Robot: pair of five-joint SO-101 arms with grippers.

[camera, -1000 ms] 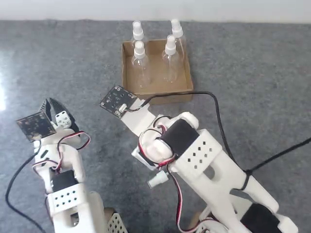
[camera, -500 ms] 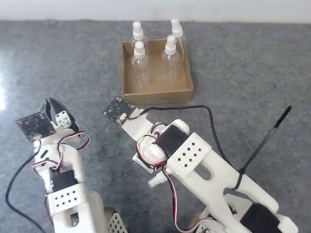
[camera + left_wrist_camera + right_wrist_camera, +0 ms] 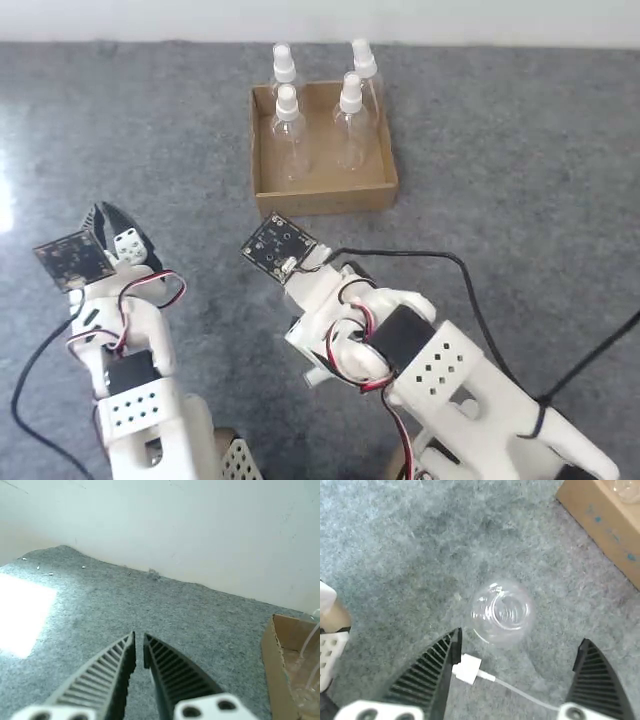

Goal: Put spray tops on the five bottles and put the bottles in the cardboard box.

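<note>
Cardboard box [image 3: 322, 195] holds four capped bottles [image 3: 288, 120], by my reading. The fifth bottle [image 3: 503, 612] stands open-necked on the carpet [image 3: 395, 540] between my right gripper's [image 3: 521, 636] wide-spread jaws, with a spray top [image 3: 466, 672] lying beside it. My left gripper [image 3: 139, 636] hangs empty, nearly closed.

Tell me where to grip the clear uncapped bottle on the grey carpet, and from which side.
Take the clear plastic bottle by its round body, below the neck. It stands upright on the grey carpet, open mouth up, so the right gripper, open above it, should probably come straight down, jaws either side. That leaves the mouth free for a spray top.
</note>
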